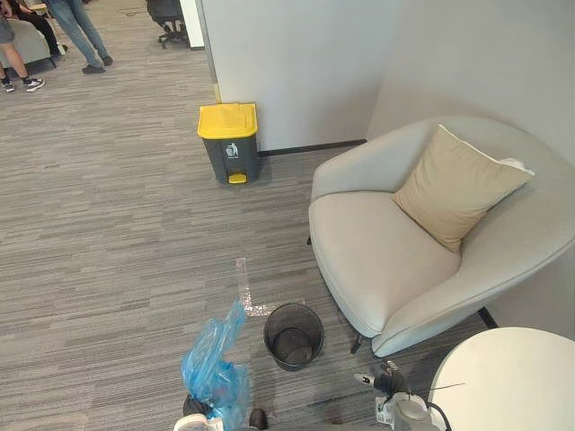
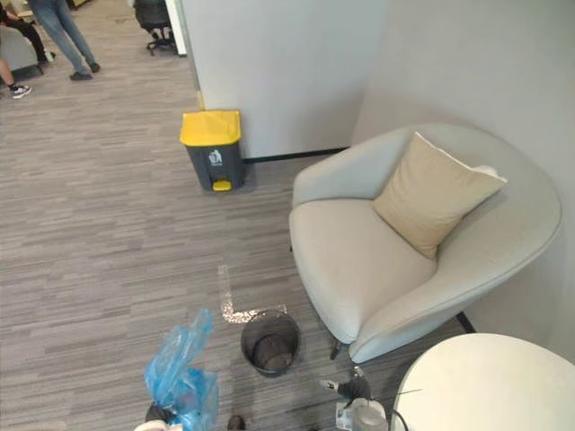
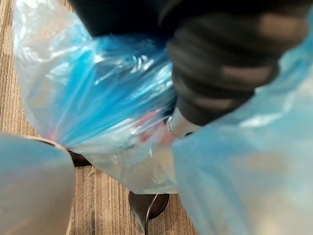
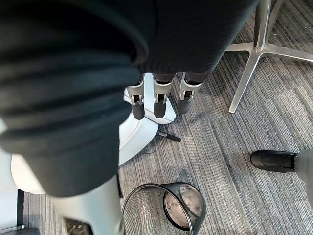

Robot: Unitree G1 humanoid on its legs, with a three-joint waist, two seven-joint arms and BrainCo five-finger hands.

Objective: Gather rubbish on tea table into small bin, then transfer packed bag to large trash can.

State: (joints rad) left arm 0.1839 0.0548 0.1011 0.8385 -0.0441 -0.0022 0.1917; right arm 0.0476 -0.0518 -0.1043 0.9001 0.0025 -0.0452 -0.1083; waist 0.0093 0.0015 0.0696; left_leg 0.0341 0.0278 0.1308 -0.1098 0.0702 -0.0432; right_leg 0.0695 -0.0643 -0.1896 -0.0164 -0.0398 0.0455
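A blue plastic rubbish bag (image 1: 216, 370) hangs at my lower left, its loose top sticking up. My left hand (image 1: 192, 410) is shut on it; in the left wrist view the bag (image 3: 112, 98) bulges against the hand's dark cover (image 3: 220, 63), with red bits inside. The small black mesh bin (image 1: 293, 335) stands on the carpet just right of the bag, with no bag in it. The large grey trash can with a yellow lid (image 1: 229, 142) stands far ahead by the wall. My right hand (image 1: 388, 384) hangs open by the white round tea table (image 1: 512, 377), its fingers (image 4: 159, 95) straight and holding nothing.
A pale grey armchair (image 1: 386, 260) with a tan cushion (image 1: 454, 184) stands right of the bin. A tape mark (image 1: 244, 287) lies on the carpet between the bin and the trash can. People (image 1: 76, 31) stand far off at the upper left beside an office chair (image 1: 166, 18).
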